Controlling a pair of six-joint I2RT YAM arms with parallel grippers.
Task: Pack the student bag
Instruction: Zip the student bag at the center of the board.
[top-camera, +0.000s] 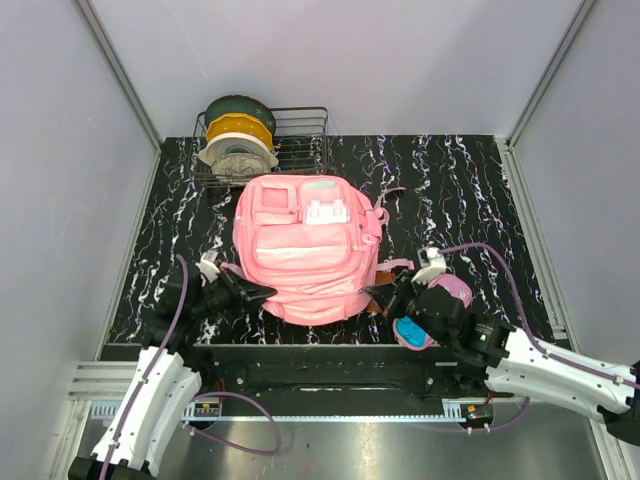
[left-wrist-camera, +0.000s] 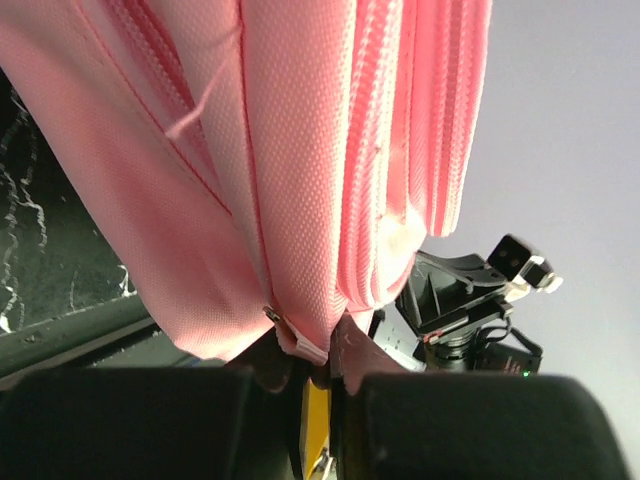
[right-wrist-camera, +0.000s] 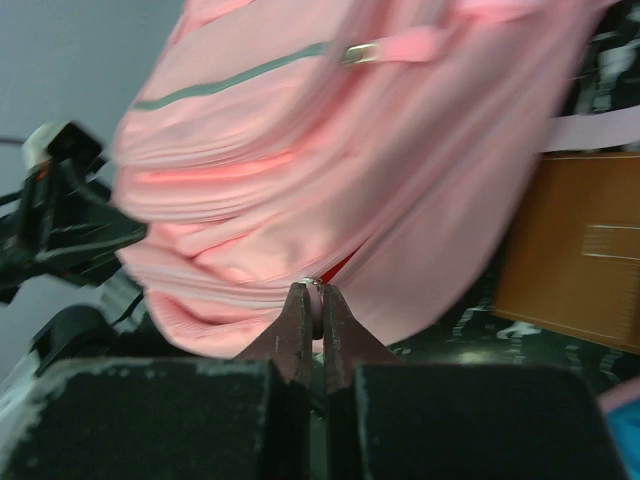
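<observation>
The student bag (top-camera: 300, 255) is lying flat mid-table (top-camera: 450, 190), the left gripper (left-wrist-camera: 318, 355) clamping its near-left edge and the right gripper (right-wrist-camera: 316, 300) pinching what looks like a zip pull (right-wrist-camera: 314, 284), so any hard tug is risking that small pull slipping free.

Right gripper (right-wrist-camera: 315, 296): jaws pressed together, pinching a small silvery bit at the lower edge of the bag (right-wrist-camera: 330, 170). A thin red line shows in the fabric just beside the tips. The bag is pink and blurred and fills most of the upper frame, bulging in folds. It has a grey stripe (right-wrist-camera: 230, 78) across the top and a pink strap with a metal buckle (right-wrist-camera: 357, 52). Left arm (right-wrist-camera: 62, 215), black with a white part, is at the left edge. A brown box (right-wrist-camera: 580, 250) lies on the black marbled table (right-wrist-camera: 470, 335) to the right, behind the bag. There is a blue-pink item in the bottom-right corner, too cropped to tell.
</observation>
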